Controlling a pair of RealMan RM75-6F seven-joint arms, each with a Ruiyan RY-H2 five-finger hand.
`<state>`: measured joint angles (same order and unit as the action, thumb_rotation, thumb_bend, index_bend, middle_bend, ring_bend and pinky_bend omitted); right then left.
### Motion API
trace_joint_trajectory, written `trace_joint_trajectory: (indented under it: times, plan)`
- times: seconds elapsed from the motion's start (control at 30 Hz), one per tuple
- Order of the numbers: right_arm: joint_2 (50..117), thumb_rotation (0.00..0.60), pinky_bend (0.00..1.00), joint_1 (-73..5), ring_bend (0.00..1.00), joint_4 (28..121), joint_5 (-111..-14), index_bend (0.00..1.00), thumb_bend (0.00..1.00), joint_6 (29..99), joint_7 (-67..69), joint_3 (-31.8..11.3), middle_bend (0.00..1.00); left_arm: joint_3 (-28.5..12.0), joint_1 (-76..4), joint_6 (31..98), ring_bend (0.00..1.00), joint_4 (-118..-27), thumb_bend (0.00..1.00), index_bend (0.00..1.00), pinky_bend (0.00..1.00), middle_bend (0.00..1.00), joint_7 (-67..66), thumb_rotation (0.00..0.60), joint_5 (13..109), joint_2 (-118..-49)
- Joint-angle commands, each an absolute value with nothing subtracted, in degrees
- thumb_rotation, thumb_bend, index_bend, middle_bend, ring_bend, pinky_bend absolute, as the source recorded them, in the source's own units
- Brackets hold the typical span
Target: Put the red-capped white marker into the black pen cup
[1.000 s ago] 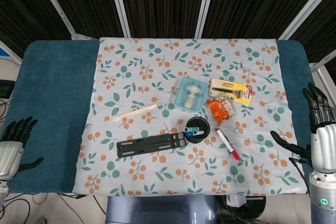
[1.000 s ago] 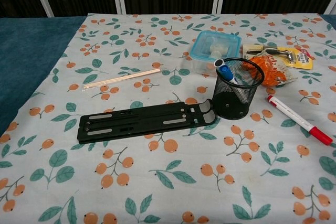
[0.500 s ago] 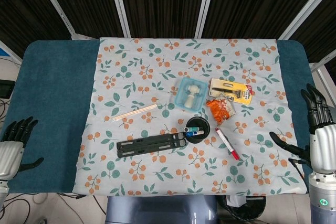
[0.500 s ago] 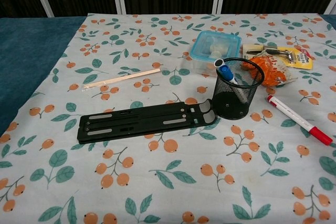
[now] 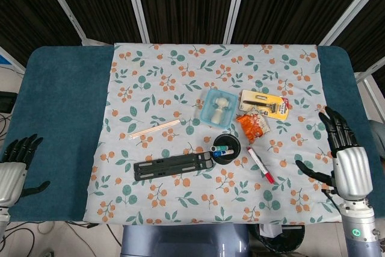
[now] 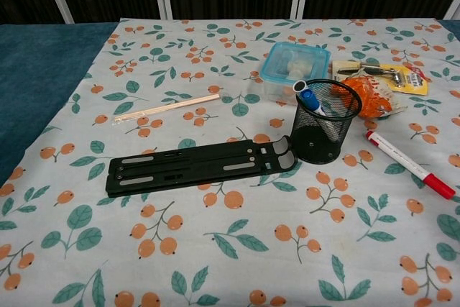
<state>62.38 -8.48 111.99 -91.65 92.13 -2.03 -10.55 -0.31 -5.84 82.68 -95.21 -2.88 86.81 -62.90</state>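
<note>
marker point(image 5: 260, 165) lying flat on the cloth point(image 5: 180, 76) toward its front right, just right of the cup point(image 5: 226, 149), nothing touching it, right hand point(image 5: 343, 157) fingers spread and empty near right edge, left hand point(image 5: 13, 170) open too, front-left corner

Teal table point(image 5: 60, 106), floral cloth point(image 5: 180, 76) spread over its middle.

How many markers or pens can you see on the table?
3. A red-capped white marker lies on the cloth right of the black pen cup. Two stand inside the cup: a blue-capped marker and a green-tipped one. More may be hidden inside.
</note>
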Motion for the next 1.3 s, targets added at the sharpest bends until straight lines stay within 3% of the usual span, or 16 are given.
trace_joint_trajectory:
  times: [0.03,0.2,0.3,0.63,0.9,1.3]
  plan:
    - [64.08,0.600,0.17,-8.93,0.00,113.24,-88.08,0.00,0.06,88.29,-4.93,-8.74,0.00,-0.34,-5.85,82.61,0.00,-95.26,0.00,0.00,0.00,0.00,-2.75,0.600,86.69,-62.85]
    - [67.42,0.600,0.17,-9.92,0.00,113.32,-81.52,0.00,0.07,83.13,-10.96,-7.16,0.00,-0.39,-5.97,82.23,0.00,-95.43,0.00,0.00,0.00,0.00,-2.49,0.600,86.39,-62.70]
    - [70.63,0.600,0.17,-10.47,0.00,111.49,-78.95,0.02,0.09,81.74,-15.89,-6.48,0.05,-0.37,-6.09,82.02,0.00,-95.46,0.00,0.00,0.00,0.00,-2.21,0.600,86.46,-62.60]
    - [79.77,0.600,0.17,-11.17,0.05,105.74,-74.04,0.26,0.13,80.63,-24.38,-5.46,0.28,-0.44,-6.36,81.28,0.00,-95.62,0.00,0.00,0.00,0.00,-1.72,0.600,85.97,-62.40]
    - [89.03,0.600,0.17,-13.38,0.05,99.05,-69.69,0.31,0.15,78.46,-28.43,-6.78,0.28,-0.63,-6.58,80.84,0.00,-95.80,0.00,0.00,0.00,0.00,-0.73,0.600,85.54,-62.15]
    - [94.37,0.600,0.17,-15.86,0.07,93.35,-65.03,0.38,0.19,77.04,-30.36,-9.97,0.32,-0.97,-6.71,80.68,0.00,-95.93,0.03,0.00,0.00,0.00,0.55,0.600,85.03,-61.72]
